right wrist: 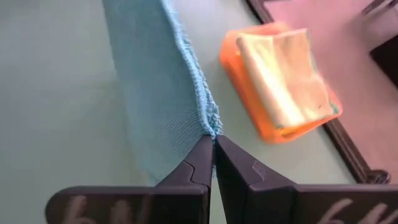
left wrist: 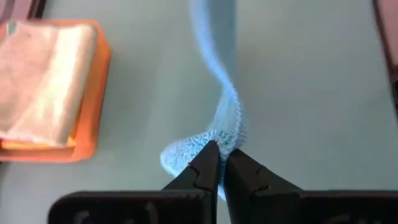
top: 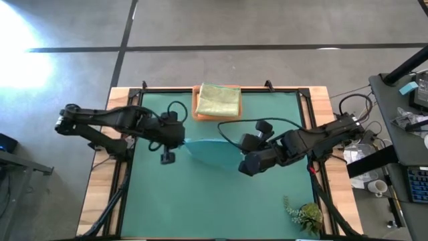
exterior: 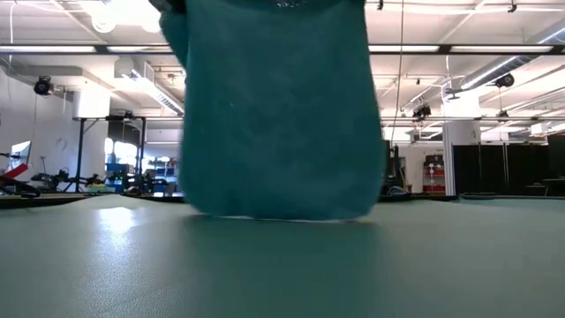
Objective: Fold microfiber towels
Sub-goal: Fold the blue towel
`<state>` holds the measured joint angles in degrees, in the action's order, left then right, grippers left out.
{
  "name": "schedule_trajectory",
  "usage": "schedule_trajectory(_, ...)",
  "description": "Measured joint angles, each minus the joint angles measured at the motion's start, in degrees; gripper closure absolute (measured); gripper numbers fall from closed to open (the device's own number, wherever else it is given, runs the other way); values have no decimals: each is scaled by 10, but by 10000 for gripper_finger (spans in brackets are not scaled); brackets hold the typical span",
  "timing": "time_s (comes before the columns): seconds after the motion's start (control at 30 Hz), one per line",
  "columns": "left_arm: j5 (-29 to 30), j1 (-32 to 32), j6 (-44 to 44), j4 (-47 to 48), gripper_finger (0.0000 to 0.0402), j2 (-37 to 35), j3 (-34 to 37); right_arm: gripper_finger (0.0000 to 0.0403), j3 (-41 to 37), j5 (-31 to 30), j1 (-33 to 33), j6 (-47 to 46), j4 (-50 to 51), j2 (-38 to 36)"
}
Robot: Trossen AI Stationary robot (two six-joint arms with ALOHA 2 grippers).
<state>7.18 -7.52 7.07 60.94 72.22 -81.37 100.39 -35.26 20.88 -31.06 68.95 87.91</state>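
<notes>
At the centre of the desk (top: pixel 221 201), 1 teal towel (top: pixel 212 152) hangs stretched between 2 tools, raised clear of the dark green mat (top: pixel 200 207) except at its lower edge. In the low view the teal towel (exterior: pixel 278 115) drapes as a broad sheet, and its bottom hem touches or nearly touches the mat.

The left tool (top: pixel 168 155) sits at 9 o'clock of the towel. Its jaws are clamped tight on 1 towel corner; the left wrist view shows the left tool (left wrist: pixel 222 163) pinching a bunched fold, with the cloth (left wrist: pixel 217 74) twisting away from it in a narrow band.

The right tool (top: pixel 246 165) sits at 3 o'clock of the towel. Its jaws are also pinched shut on the opposite corner; the right wrist view shows the right tool (right wrist: pixel 214 152) gripping the hemmed edge, with the cloth (right wrist: pixel 155 87) falling away from it.

At 12 o'clock of the hanging towel, near the far desk edge, a folded pale yellow-green towel (top: pixel 219 100) rests in a shallow orange plastic tray.

At 5 o'clock, near the front right corner of the mat, a small leafy sprig (top: pixel 304 215) lies.
</notes>
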Motion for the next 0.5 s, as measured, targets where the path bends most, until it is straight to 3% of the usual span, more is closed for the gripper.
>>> schedule_trajectory(0.27, -32, -5, 0, 113, 401, 39, -91, 394, 29, -99, 7, 17, -24, -4)
schedule_trajectory(0.4, -24, -5, 0, 183, 402, 63, -122, 394, 46, -38, -5, 5, -25, -4)
schedule_trajectory(0.5, 3, -5, -1, 215, 402, 74, -138, 394, 49, -80, -8, -49, -17, -2)
